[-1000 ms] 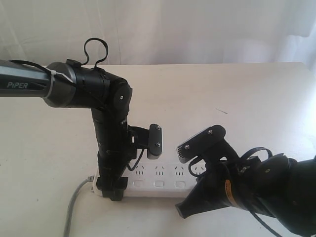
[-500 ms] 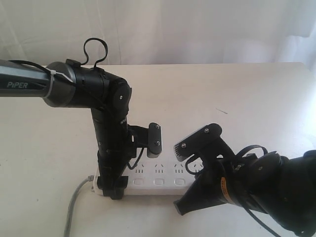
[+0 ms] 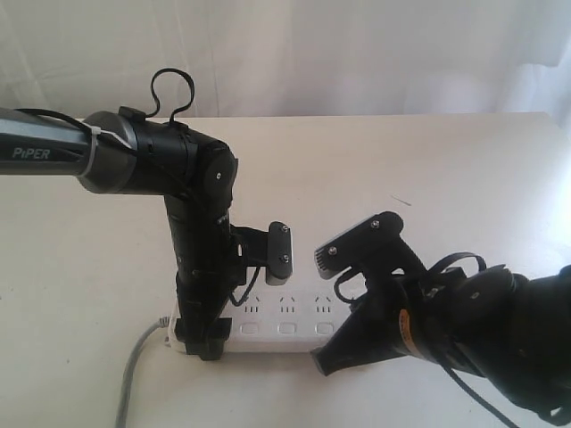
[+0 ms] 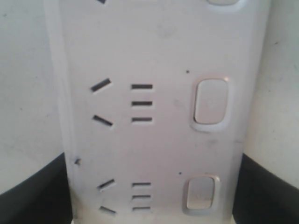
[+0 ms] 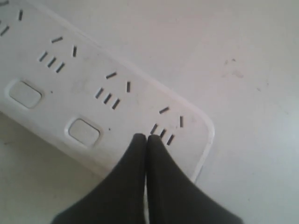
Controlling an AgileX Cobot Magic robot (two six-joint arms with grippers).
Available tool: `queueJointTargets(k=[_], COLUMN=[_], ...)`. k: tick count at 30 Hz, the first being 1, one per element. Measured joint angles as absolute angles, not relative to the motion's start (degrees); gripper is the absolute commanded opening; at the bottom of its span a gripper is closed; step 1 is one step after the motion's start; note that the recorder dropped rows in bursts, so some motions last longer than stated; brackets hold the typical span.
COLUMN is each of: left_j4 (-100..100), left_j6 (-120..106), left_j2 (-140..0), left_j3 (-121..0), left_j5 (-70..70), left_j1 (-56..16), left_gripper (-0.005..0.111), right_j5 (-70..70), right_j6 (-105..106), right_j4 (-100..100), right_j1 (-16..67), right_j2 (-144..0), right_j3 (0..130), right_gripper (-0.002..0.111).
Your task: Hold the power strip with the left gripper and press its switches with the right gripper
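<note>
The white power strip (image 3: pixel 268 314) lies along the table's near side, its grey cord (image 3: pixel 132 370) leaving at the left. My left gripper (image 3: pixel 202 342) stands upright over the strip's cord end. In the left wrist view its black fingers (image 4: pixel 35 196) clamp both long edges of the power strip (image 4: pixel 154 140), beside two switches (image 4: pixel 210 106). My right gripper (image 3: pixel 323 361) leans over the strip's other end. Its jaws are pressed together, with the right gripper's tips (image 5: pixel 147 138) just above the strip (image 5: pixel 117 84) under the last socket group. Two switches (image 5: pixel 84 131) show beside them; the end one is hidden.
A bare cream table (image 3: pixel 401 160) stretches behind the strip to a white curtain (image 3: pixel 357 53). A small dark mark (image 3: pixel 401 201) lies on the table to the right. The bulky right arm (image 3: pixel 500 339) covers the near right corner.
My right gripper has risen slightly. The left arm and the strip have stayed put.
</note>
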State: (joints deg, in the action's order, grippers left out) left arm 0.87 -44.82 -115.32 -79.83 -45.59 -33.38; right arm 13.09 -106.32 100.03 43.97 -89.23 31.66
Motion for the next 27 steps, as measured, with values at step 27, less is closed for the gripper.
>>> queueJointTargets(k=[27], left_j4=[1.0], left_j6=[-44.8], left_j2=[-115.3], left_j3=[-79.8], left_j5=[-45.8], left_j1=[-33.4], left_gripper=[0.000], right_j5=[15.5], right_j6=[-107.9], right_j4=[100.9], right_j1=[44.0], right_j2=[-91.8], right_j3=[29.8], right_gripper=[0.000])
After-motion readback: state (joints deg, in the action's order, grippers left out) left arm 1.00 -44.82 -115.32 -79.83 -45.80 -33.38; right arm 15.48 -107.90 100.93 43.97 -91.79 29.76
